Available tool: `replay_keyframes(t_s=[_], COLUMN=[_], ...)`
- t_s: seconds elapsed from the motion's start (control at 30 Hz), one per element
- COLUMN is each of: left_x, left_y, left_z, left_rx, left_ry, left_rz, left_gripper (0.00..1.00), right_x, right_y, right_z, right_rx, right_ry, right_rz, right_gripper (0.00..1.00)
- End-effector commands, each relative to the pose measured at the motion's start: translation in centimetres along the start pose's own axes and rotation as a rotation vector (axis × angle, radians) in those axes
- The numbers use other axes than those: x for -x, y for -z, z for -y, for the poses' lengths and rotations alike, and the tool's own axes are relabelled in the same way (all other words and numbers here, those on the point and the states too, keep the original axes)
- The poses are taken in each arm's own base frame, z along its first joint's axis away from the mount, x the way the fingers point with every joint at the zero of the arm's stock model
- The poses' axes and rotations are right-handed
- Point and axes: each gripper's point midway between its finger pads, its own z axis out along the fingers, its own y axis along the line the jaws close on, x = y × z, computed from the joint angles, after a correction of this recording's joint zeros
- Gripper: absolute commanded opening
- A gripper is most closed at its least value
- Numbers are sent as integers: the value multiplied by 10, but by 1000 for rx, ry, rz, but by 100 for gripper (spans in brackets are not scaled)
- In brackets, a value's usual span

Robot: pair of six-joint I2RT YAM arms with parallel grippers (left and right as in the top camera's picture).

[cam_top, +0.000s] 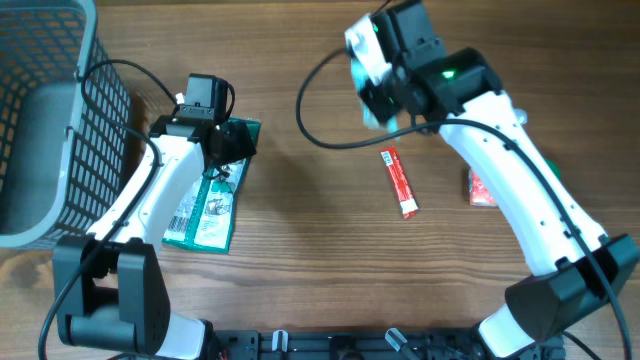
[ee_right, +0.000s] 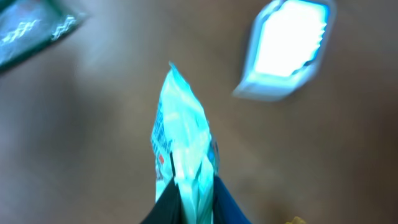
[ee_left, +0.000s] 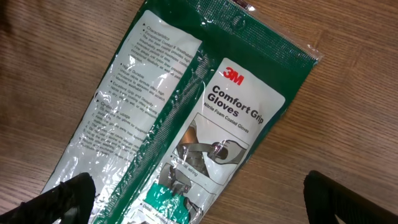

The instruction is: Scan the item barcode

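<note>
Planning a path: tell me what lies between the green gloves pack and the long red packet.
Bare table between the gloves pack and the red packet, in the overhead view; a black cable loops just beyond.

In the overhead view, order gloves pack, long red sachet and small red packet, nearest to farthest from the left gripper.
1. Gloves pack, directly under the left gripper.
2. Long red sachet, table centre.
3. Small red packet, far right.
</note>
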Motion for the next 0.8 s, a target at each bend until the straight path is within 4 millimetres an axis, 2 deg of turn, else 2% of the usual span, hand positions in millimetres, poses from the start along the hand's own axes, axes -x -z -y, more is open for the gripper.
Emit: replay_keyframes(t_s=[0.0,0.13,0.27,0.47,0.5,0.63,0.7,0.73,0.77], left_x=[5,5,5,5,5,5,5,5,5], left_y=[4,4,4,4,4,4,4,4,4], left_z=[-2,-2,-2,-2,-2,-2,-2,-2,-2], left_rx=[6,6,6,6,6,6,6,6,6], left_ry=[2,2,2,2,2,2,2,2,2], left_rz=[19,19,20,20,20,19,19,19,19], left_gripper=[100,100,100,100,100,100,100,100,100], right_x=[-39,-80,-108,-143,-148,-153,-146,-141,-136], right_y=[-8,-21,-41,-86,-95,-107,-106,-106,-106], right_z=[-61,-73,-80,-75,-68,-27,-10,-8,-9], right_rx=[348,375,379,289,235,-32,-133,-138,-128], right_ry=[-108,-169,-175,-175,-165,-248,-299,-310,-315], right_rz=[-159,-315,-387,-409,-408,-400,-374,-357,-338], right_gripper=[4,4,4,5,9,14,26,29,37])
